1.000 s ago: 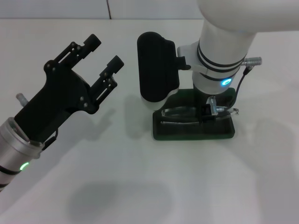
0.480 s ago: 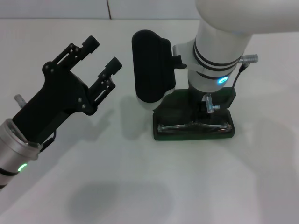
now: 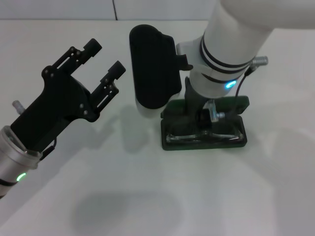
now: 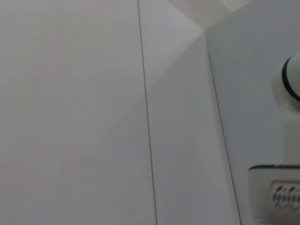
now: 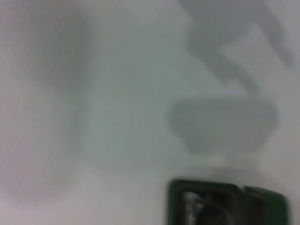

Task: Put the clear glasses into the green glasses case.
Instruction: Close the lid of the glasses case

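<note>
The green glasses case [image 3: 170, 140] lies open on the white table right of centre, its lid [image 3: 238, 103] folded back behind it. The clear glasses [image 3: 184, 136] rest flat across the case's dark tray. My right gripper [image 3: 203, 118] reaches straight down into the case and has let go of the glasses at their middle, with the wrist hiding most of its fingers. In the right wrist view a corner of the green glasses case [image 5: 262, 199] shows with a glint of the clear glasses [image 5: 192, 201]. My left gripper [image 3: 106, 56] hovers open and holding nothing, well left of the case.
A large black housing [image 3: 152, 64] on my right wrist hangs beside the case's back left corner. The white table [image 3: 147, 196] spreads all around. The left wrist view shows pale surfaces and part of my right arm [image 4: 288, 84].
My right gripper has lowered the clear glasses from above the case down into its tray and shifted slightly left. The left arm drifted a little left.
</note>
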### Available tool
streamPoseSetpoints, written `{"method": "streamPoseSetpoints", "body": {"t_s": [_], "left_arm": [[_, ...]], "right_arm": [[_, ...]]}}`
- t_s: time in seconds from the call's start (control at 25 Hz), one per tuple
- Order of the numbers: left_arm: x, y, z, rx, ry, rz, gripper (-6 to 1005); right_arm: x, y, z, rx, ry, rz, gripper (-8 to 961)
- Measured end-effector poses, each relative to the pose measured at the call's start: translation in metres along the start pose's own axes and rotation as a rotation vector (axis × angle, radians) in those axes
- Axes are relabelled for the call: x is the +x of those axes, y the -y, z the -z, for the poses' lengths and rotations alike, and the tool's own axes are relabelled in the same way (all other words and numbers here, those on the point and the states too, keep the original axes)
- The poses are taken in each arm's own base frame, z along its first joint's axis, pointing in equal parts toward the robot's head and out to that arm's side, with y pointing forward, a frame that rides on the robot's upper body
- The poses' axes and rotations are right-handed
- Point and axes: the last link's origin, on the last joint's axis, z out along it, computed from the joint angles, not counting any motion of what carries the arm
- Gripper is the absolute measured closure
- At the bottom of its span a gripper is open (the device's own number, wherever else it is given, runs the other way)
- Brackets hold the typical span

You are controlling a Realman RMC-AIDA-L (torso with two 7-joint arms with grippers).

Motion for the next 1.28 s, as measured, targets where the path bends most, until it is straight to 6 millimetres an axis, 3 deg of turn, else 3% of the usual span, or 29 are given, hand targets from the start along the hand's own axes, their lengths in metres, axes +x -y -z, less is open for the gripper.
{"method": "streamPoseSetpoints", "body": {"t_s": [0.24, 0.36, 0.6, 0.64, 0.68, 0.84, 1.0, 1.28], "left_arm": [[-0.001, 0.000, 0.001, 0.004, 0.005, 0.002, 427], [-0.001, 0.001, 0.003, 0.015, 0.007, 0.003, 427], [-0.004, 0.007, 0.003, 0.050, 0.025, 0.036, 427], [-0.005, 0.009, 0.003, 0.056, 0.033, 0.051, 427], [-0.006, 0.012, 0.002, 0.060, 0.043, 0.074, 427], [-0.011, 0.023, -0.003, 0.070, 0.094, 0.145, 427], [-0.022, 0.036, -0.020, 0.059, 0.193, 0.228, 427], [-0.037, 0.046, -0.070, -0.029, 0.340, 0.272, 427]], "right_arm": [[0.005, -0.015, 0.013, -0.155, 0.103, 0.023, 605], [0.017, -0.015, 0.020, -0.176, 0.182, -0.009, 602], [0.064, -0.023, 0.019, -0.237, 0.386, -0.093, 597], [0.064, -0.023, 0.019, -0.237, 0.386, -0.093, 596], [0.082, -0.033, 0.012, -0.258, 0.442, -0.111, 595], [0.112, -0.057, -0.007, -0.295, 0.563, -0.111, 592], [0.141, -0.082, -0.026, -0.312, 0.698, -0.116, 589], [0.188, -0.113, -0.047, -0.204, 0.992, -0.188, 583]]}}
